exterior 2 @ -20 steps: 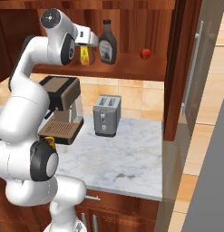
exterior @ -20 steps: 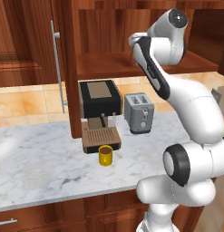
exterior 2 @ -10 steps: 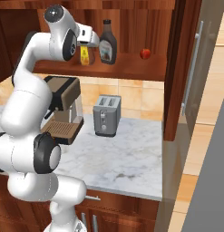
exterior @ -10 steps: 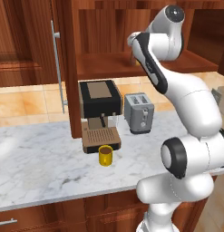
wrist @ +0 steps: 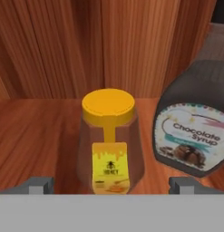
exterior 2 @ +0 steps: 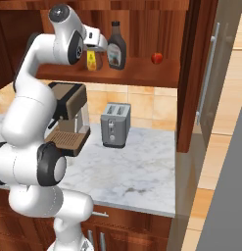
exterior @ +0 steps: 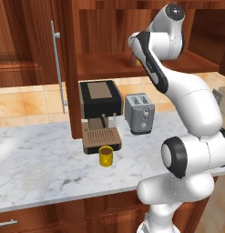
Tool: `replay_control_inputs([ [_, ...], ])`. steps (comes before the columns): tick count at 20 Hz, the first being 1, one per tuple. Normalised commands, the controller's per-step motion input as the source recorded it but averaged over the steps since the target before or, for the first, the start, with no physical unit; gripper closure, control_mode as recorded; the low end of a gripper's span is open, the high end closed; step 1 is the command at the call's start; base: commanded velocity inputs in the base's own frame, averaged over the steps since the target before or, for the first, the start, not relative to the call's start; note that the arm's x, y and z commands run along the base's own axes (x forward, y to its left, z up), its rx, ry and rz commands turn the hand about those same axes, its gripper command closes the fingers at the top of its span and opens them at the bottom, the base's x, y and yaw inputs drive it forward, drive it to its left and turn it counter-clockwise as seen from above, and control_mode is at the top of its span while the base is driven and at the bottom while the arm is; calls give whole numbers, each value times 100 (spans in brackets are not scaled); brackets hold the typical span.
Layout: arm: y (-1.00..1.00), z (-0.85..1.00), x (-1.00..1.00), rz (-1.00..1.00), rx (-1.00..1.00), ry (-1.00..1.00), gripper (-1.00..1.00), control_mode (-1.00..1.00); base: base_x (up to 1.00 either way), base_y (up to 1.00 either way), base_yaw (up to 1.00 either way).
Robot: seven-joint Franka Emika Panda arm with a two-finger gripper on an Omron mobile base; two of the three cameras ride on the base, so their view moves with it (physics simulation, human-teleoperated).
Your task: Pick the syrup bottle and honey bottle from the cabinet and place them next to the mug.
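Spread wide, the gripper [wrist: 109, 185] jaws flank the honey bottle [wrist: 109, 144] without touching it on the cabinet [exterior 2: 142, 73] shelf, the syrup bottle [wrist: 193, 127] just beside it, while the mug [exterior: 105, 156] sits on the counter [exterior: 41, 168] below.

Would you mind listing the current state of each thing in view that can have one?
gripper: open, fingers either side of the honey bottle
honey bottle: upright on the cabinet shelf, capped
syrup bottle: upright beside it, capped
cabinet: door open
mug: upright on the counter
toaster: slots empty
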Motion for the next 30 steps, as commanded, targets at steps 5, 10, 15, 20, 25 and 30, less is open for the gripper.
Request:
replay_control_inputs([
  [5,0,-7,10,0,0,0,-100,-100,0,0,0],
  [10,0,0,19,0,0,0,-100,-100,0,0,0],
  [15,0,0,21,0,0,0,-100,-100,0,0,0],
  [20,0,0,18,0,0,0,-100,-100,0,0,0],
  [25,0,0,14,0,0,0,-100,-100,0,0,0],
  [30,0,-1,13,0,0,0,-100,-100,0,0,0],
])
